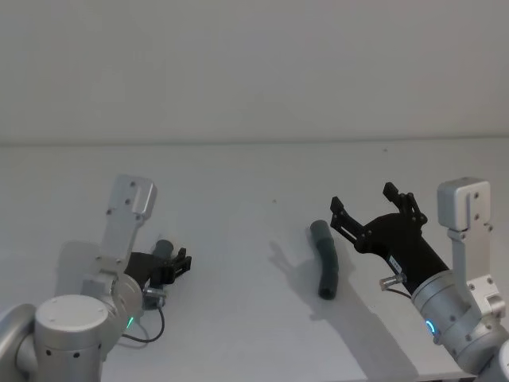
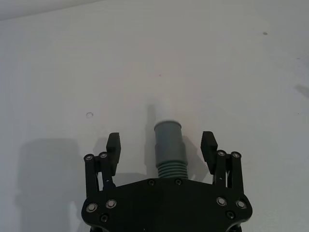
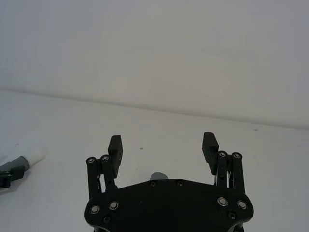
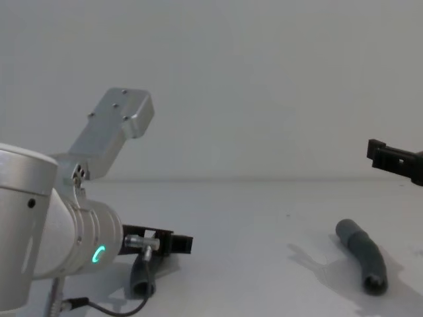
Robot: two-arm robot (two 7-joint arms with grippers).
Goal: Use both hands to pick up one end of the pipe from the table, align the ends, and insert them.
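One dark grey pipe piece [image 1: 326, 259] lies bent on the white table [image 1: 238, 183] right of centre; in the chest view this pipe piece [image 4: 362, 254] shows an open dark socket at its near end. My right gripper [image 1: 363, 199] hovers open just above and to the right of it, and in the right wrist view the right gripper [image 3: 162, 144] holds nothing. The other pipe piece [image 2: 168, 142], with a grey tip [image 2: 154, 110], lies between the open fingers of my left gripper [image 2: 161, 142], with a gap on each side. In the head view the left gripper [image 1: 176, 267] is low at the left.
A plain white wall rises behind the table's far edge [image 1: 254, 143]. The table's right front edge [image 1: 398, 374] runs close under the right arm. A loose cable [image 4: 112, 309] hangs by the left wrist.
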